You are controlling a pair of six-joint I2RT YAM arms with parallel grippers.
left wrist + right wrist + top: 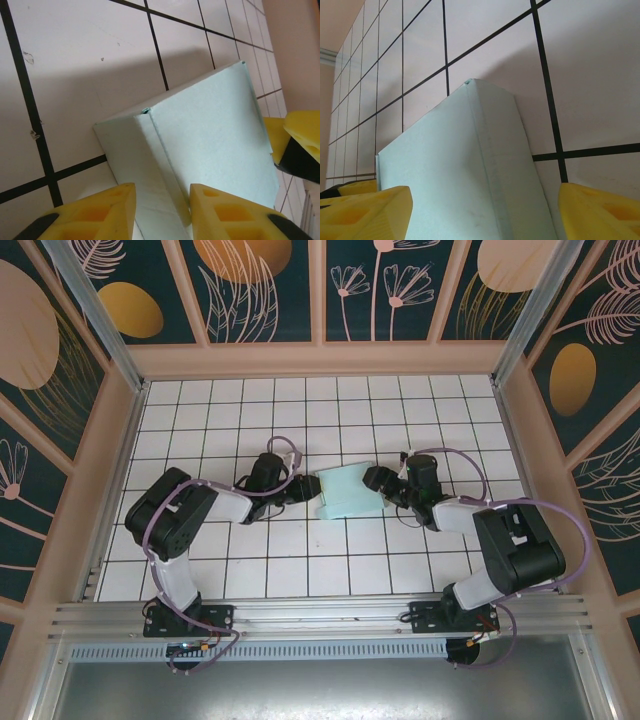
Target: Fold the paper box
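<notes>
The paper box [350, 492] lies on the white tiled table [200, 420], about midway between near and far and between my two arms. It is pale mint card, partly folded: a broad flat panel on top, with a side wall creased down from it to the tiles.

My left gripper [305, 488] is at the box's left edge. Through the left wrist camera, the yellow fingertips of my left gripper [162, 192] stand fairly close together astride the crease. One tip is in front of the side wall and the other in front of the top panel. The folded ridge runs up between them. I cannot tell whether they are pinching the card or just standing on either side of it.

My right gripper [378, 480] is at the box's right edge, facing the left one. In its wrist view its jaws [485, 200] stand wide apart. One finger sits over the flat panel, the other just beside the foot of the side wall, and the box [445, 165] rises between them, not clamped.
</notes>
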